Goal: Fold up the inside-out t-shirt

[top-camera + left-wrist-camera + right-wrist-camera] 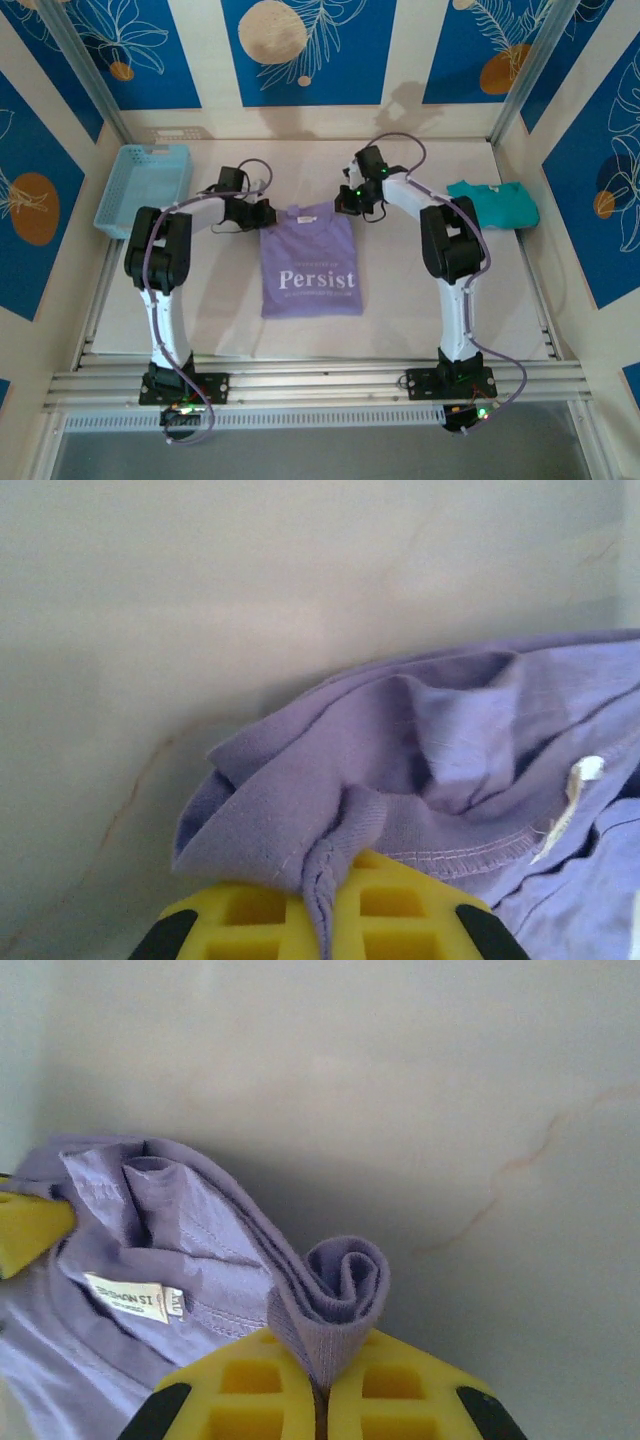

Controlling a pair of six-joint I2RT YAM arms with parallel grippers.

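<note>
Cream table (395, 285) holds lavender t-shirt (310, 255) amid blue-patterned walls (300, 60).

Top camera overhead, wrist cameras close, sharing t-shirt (310, 265)

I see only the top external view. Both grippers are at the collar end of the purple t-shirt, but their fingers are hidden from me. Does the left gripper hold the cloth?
Observer: Yes, the left wrist view shows the left gripper shut on a bunched fold of the t-shirt.
Operator: And the right one?
Observer: The right gripper is shut on a rolled fold of the same cloth.
Operator: Is the neck label showing?
Observer: Yes, a white label lies exposed beside the neckline seam.
</note>
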